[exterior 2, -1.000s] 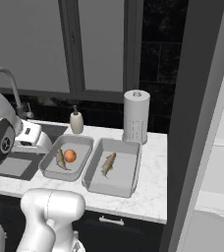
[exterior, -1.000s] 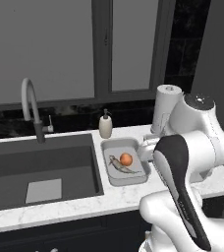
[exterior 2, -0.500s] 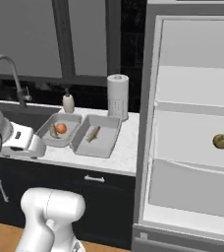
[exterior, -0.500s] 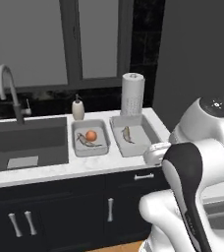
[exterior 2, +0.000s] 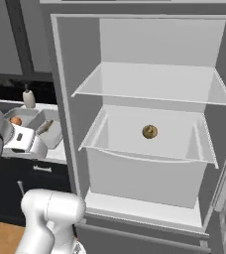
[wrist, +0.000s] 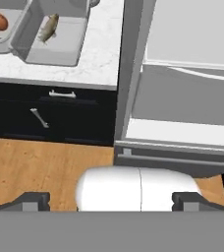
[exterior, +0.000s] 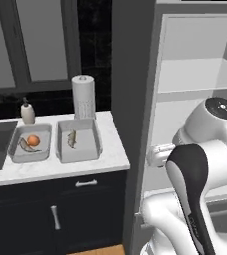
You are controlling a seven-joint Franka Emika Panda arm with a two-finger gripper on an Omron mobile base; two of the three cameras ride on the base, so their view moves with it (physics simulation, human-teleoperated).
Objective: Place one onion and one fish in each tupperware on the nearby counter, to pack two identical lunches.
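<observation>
My hand hangs low in front of the open fridge, its two tips spread wide apart with nothing between them; below it I see wood floor and the dark cabinet fronts.

On the surface to my left sit the two tubs side by side; the left tub holds the orange onion and a fish touching it, so that lunch looks packed; the right tub holds only the second fish, lying along its floor.

The olive onion sits alone near the middle of the fridge's middle shelf, well apart from the tubs; I judge it the one piece left to move, bound for the right tub beside the fish.

It looks small, round and firm; I expect it light and stiff enough to take a squeeze, though its smooth skin and ball shape mean it may roll or slip out if I pinch off-centre; I would take it across its widest part, one tip on each side, closing level with its middle rather than near the top; the shelf above leaves limited headroom, so a reach from the front seems wiser than one from overhead.
</observation>
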